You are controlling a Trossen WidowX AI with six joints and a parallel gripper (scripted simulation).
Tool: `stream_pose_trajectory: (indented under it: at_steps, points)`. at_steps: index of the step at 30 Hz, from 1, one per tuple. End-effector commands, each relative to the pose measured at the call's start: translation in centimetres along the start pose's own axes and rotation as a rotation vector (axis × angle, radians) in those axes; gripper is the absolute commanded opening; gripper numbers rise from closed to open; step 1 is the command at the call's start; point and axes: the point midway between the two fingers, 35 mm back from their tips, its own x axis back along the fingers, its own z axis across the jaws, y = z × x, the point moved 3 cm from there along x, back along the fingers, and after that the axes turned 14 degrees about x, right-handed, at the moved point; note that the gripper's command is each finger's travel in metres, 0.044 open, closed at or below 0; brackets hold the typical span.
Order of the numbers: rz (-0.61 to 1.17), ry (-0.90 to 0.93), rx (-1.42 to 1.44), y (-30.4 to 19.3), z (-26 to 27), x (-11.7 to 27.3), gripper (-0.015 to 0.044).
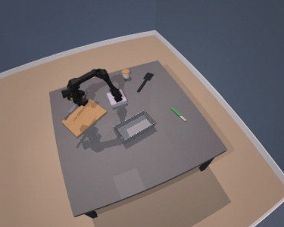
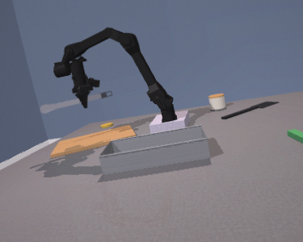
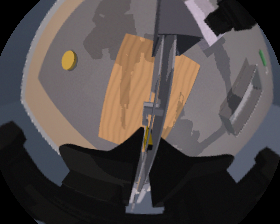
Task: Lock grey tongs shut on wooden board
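The grey tongs [image 1: 70,110] [image 2: 66,104] [image 3: 164,82] are held in the air above the wooden board [image 1: 85,119] [image 2: 90,141] [image 3: 111,117]. In the exterior view they lie close to level, their pale rounded end at the left a little lower than their square end at the right. In the wrist view their two arms run close together between the fingers. Whether the lock holds cannot be seen. My gripper [image 2: 85,106] [image 3: 144,130] is shut on the tongs and points down. The roasting tin [image 1: 138,133] [image 2: 155,160] stands empty on the table.
The arm's base stands on a lilac block [image 1: 113,101] [image 2: 159,125]. A yellow disc [image 2: 107,125] [image 3: 69,60] lies behind the board. A white jar with an orange top [image 1: 126,74] [image 2: 216,102], a black spatula [image 1: 143,85] [image 2: 248,110] and a green-handled tool [image 1: 176,112] [image 2: 300,137] are farther right.
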Motion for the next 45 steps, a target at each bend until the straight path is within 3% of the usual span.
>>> stream_pose_trajectory:
  at_steps: [1, 45]
  points:
    - [0.043, 0.004, -0.021, 0.1, 0.2, -0.3, -0.0150]
    - [0.876, 0.196, -0.112, 3.1, 1.5, -2.4, -0.0150]
